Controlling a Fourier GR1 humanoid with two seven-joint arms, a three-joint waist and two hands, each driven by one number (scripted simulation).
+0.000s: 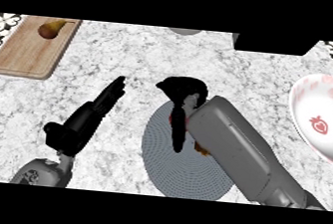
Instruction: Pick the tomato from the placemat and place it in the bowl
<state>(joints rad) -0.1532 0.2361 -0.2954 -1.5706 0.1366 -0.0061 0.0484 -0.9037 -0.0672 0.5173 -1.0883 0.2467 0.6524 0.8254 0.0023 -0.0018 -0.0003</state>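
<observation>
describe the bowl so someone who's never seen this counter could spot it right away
Start at the round grey placemat in the middle of the marble counter, then look to the far right edge of the view. The bowl sits there, partly cut off by the frame. It is the only white dish with a pink pattern and a red strawberry printed inside, unlike the wooden cutting board at the upper left.

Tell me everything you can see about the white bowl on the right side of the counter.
The bowl is round and white, glossy like ceramic, with pale pink shapes around its inner wall and a red strawberry printed at the bottom. It sits upright on the marble counter at the view's right edge, which cuts off part of its rim. It holds nothing, and nothing touches it; the right hand is over the grey placemat, well apart from it.
</observation>
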